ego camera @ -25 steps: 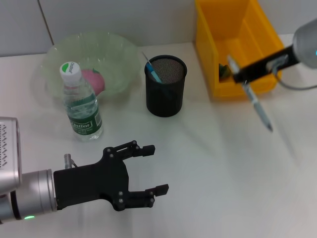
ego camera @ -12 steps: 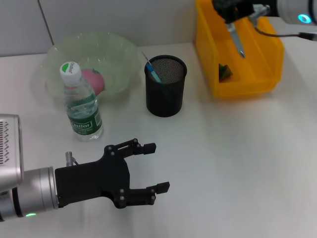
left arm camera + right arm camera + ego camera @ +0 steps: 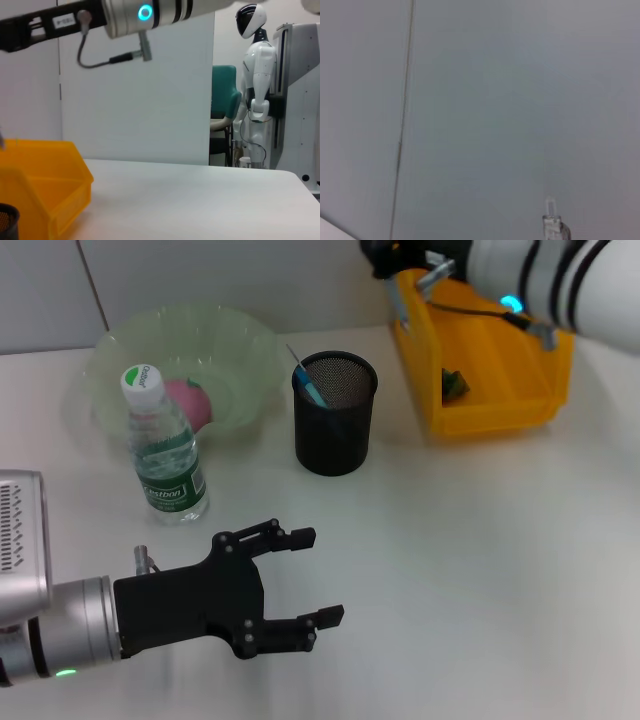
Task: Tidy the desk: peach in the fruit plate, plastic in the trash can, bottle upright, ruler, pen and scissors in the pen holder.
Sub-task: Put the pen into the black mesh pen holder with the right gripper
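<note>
My right gripper (image 3: pixel 393 264) is at the top edge, above the gap between the black mesh pen holder (image 3: pixel 335 415) and the yellow trash can (image 3: pixel 500 405), shut on a grey pen (image 3: pixel 398 302) that hangs down. The pen's clear end (image 3: pixel 553 226) shows in the right wrist view. A thin blue item (image 3: pixel 306 383) sticks out of the holder; ruler and scissors are not identifiable. The peach (image 3: pixel 190 400) lies in the green fruit plate (image 3: pixel 235 340). The bottle (image 3: pixel 165 450) stands upright beside it. A green plastic scrap (image 3: pixel 455 383) lies in the trash can. My left gripper (image 3: pixel 300 580) hovers open, low at the front.
The white desk (image 3: pixel 480 560) stretches wide to the front right. A wall rises just behind the plate and trash can. In the left wrist view the right arm (image 3: pixel 145 12) passes overhead, above the trash can (image 3: pixel 45 185); a white robot (image 3: pixel 257 95) and a chair stand beyond the desk.
My right gripper has carried the pen up from the desk's right side and leftward across the trash can to its far-left corner. The left gripper has hardly moved.
</note>
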`<control>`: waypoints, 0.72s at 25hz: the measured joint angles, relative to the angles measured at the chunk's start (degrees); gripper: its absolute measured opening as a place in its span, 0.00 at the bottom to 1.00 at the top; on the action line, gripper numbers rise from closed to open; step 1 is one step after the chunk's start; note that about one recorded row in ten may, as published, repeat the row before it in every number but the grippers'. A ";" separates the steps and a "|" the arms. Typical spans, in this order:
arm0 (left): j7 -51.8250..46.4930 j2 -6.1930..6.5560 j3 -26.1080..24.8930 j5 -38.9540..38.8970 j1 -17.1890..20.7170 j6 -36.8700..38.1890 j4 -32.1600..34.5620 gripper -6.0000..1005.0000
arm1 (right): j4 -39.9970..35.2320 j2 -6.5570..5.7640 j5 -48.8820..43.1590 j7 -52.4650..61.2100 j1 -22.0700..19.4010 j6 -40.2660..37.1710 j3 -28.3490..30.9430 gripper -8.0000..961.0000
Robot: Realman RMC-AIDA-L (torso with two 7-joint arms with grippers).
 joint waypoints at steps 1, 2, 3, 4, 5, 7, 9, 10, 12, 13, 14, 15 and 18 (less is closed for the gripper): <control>0.05 -0.02 0.00 0.00 0.00 0.00 -0.03 0.85 | 1.75 0.02 0.03 0.00 0.09 3.10 -1.43 0.20; 0.07 -0.04 0.00 -0.01 0.00 0.00 -0.04 0.85 | 5.44 0.04 0.05 -0.01 0.29 9.13 -4.16 0.20; 0.06 -0.03 0.00 -0.01 0.00 -0.01 -0.06 0.85 | 7.09 0.08 0.06 -0.01 0.33 12.01 -5.34 0.20; 0.06 -0.03 0.00 -0.01 0.00 -0.01 -0.06 0.85 | 8.36 0.11 0.07 0.07 0.37 14.58 -6.32 0.20; 0.06 -0.04 0.00 -0.01 0.00 -0.01 -0.07 0.85 | 9.72 0.16 0.11 0.23 0.41 16.88 -7.39 0.20; 0.06 -0.04 0.00 -0.01 0.00 -0.01 -0.07 0.85 | 11.70 0.25 0.16 0.38 0.51 20.12 -9.16 0.20; 0.05 -0.03 0.00 -0.01 0.05 -0.01 -0.07 0.85 | 12.57 0.28 0.17 0.42 0.61 21.44 -10.05 0.20; 0.05 -0.03 0.00 -0.01 0.05 -0.01 -0.07 0.85 | 13.43 0.30 0.20 0.45 0.72 22.48 -10.90 0.20; 0.11 -0.02 0.00 -0.01 0.24 -0.01 -0.09 0.85 | 16.60 0.30 1.68 0.53 1.39 25.92 -13.03 0.20; 0.11 -0.02 0.00 -0.01 0.24 -0.01 -0.09 0.85 | 16.60 0.30 1.68 0.53 1.39 25.92 -13.03 0.20; 0.23 -0.01 0.00 -0.01 0.34 -0.01 -0.14 0.85 | 17.67 0.27 2.28 0.54 1.74 26.79 -13.66 0.20; 0.23 -0.01 0.00 -0.01 0.34 -0.01 -0.14 0.85 | 19.92 0.20 3.12 0.58 2.42 28.83 -14.80 0.20; 0.40 -0.11 0.00 0.00 0.46 0.00 -0.18 0.85 | 21.23 0.20 3.45 0.64 2.66 29.98 -15.54 0.21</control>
